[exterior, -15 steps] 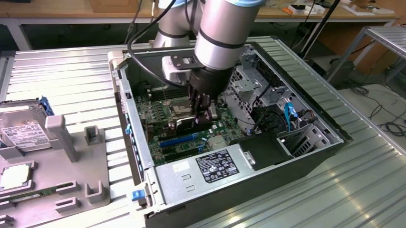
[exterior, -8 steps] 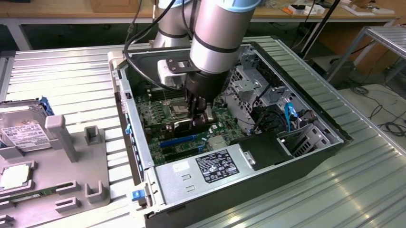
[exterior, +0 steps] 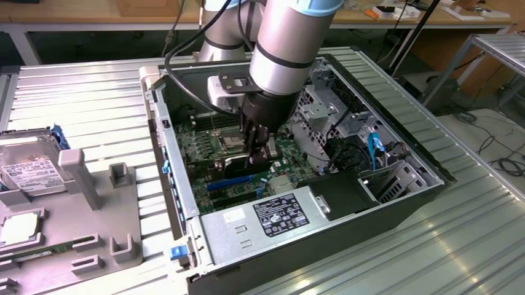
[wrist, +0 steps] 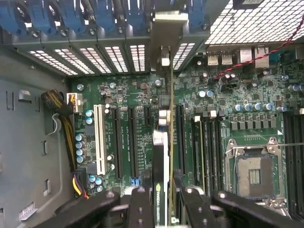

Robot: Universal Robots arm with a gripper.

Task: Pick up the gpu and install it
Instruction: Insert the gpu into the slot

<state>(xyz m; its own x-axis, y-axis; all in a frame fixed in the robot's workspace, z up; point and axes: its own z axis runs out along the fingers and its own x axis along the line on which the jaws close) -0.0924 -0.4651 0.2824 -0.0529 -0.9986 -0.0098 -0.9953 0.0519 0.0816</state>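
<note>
My gripper (exterior: pixel 257 152) is down inside the open computer case (exterior: pixel 385 123), shut on the gpu (exterior: pixel 236 165), a thin black card held on edge just above the green motherboard (exterior: pixel 195 142). In the wrist view the gpu (wrist: pixel 164 142) runs edge-on between the two black fingers (wrist: pixel 141 205), and my gripper (wrist: pixel 164 202) clamps its near end. The card's silver end bracket (wrist: pixel 169 28) reaches the row of slot openings at the case's back wall. The card hangs over the board between two long black slots (wrist: pixel 180 137), and whether it touches one I cannot tell.
The case holds a power supply (exterior: pixel 271 215), drive cages (exterior: pixel 328 114), cables (wrist: pixel 64 118), a white slot (wrist: pixel 98 140) and a bare CPU socket (wrist: pixel 254 175). On the exterior view's left, a grey fixture (exterior: pixel 82 178) carries a silver hard drive (exterior: pixel 29 169) and a green memory stick (exterior: pixel 45 252).
</note>
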